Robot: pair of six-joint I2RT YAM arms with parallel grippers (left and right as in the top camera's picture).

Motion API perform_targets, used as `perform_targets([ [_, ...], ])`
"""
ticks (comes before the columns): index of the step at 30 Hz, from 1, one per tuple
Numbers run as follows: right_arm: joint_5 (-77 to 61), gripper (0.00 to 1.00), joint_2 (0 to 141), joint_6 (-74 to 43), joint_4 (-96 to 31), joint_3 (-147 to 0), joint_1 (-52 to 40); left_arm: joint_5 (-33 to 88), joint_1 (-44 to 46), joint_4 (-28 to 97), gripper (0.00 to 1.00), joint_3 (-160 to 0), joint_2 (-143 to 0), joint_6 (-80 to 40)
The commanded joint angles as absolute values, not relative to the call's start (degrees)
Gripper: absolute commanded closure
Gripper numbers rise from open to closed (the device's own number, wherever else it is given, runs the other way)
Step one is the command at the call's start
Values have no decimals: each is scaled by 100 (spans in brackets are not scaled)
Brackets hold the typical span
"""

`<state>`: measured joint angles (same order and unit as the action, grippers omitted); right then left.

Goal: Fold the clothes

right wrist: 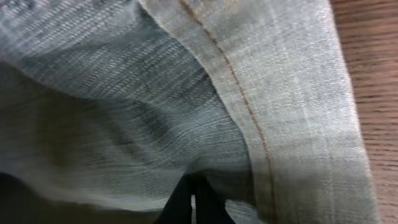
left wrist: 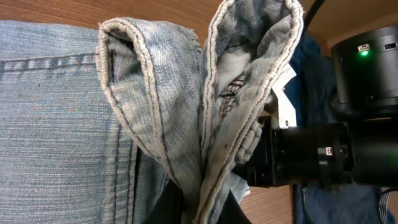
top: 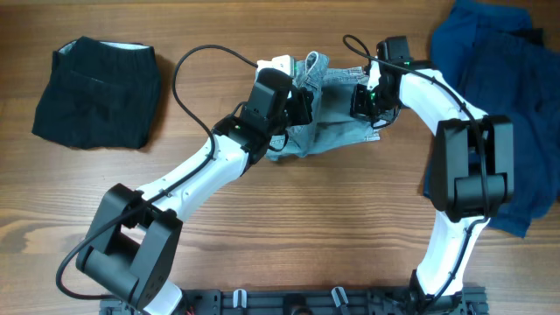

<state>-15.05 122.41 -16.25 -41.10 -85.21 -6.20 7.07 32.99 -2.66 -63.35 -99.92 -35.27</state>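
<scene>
A light-blue denim garment point(top: 331, 122) lies bunched at the table's middle back, partly lifted between both arms. My left gripper point(top: 296, 105) is shut on a folded hem of the denim point(left wrist: 205, 143), which stands up between its fingers point(left wrist: 208, 205). My right gripper point(top: 366, 103) is shut on the denim's right edge; in the right wrist view the cloth point(right wrist: 186, 93) fills the frame and the fingertips point(right wrist: 194, 205) pinch a fold of it. The right arm's black wrist point(left wrist: 323, 155) sits close beside the held hem.
A folded black garment point(top: 98, 92) lies at the back left. A dark-blue garment point(top: 507, 96) is spread at the right edge under the right arm. Bare wood table point(top: 332, 227) lies in front of the denim.
</scene>
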Motion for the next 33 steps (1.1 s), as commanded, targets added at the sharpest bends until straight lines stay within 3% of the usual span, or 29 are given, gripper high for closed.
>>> perform_targets([
  [1,-1675,96,11550,-1669,-4053,-8519,-504,760,3365,-401,96,-6399,-10016,-3680],
  [7,-1684,96,10481,-1798,-4342,-8517,390,781,3367,-886,96,-6399,-10016,-3975],
  [9,-1684,96,10457,-1796,-4416,-8517,532,784,3413,-1094,48,-6399,-10016,-4101],
  [10,-1686,96,10457,-1769,-4458,-8512,572,781,3494,-1288,15,-6399,-10016,-4099],
  [11,-1721,96,10457,-1686,-4462,-8512,569,781,3570,-1439,1,-6399,-10016,-4099],
  [15,-1962,96,10457,-1404,-4480,-8506,561,766,3647,-1549,0,-6399,-10016,-4095],
  [20,-1999,95,10683,-425,-4626,-8464,141,766,3131,-932,0,-6399,-9974,-4097],
  [22,-1903,84,10857,-255,-4733,-8464,-54,766,2952,-672,1,-6399,-9974,-4097],
  [23,-1776,69,10962,-252,-4759,-8464,-150,773,2886,-596,0,-6399,-9974,-4095],
  [24,-1649,46,11163,-259,-4766,-8464,-274,816,2766,-443,1,-6399,-9966,-4095],
  [25,-1614,45,11343,-320,-4768,-8464,-318,827,2676,-309,1,-6399,-9963,-4093],
  [29,-1695,60,11690,-344,-4766,-8464,-327,825,2480,-12,0,-6399,-9959,-4073],
  [32,-1809,96,11740,-307,-4689,-8477,-331,825,2451,14,0,-6399,-9959,-4073],
  [33,-1806,96,11725,-307,-4707,-8517,-298,823,2451,36,0,-6399,-9959,-4073],
])
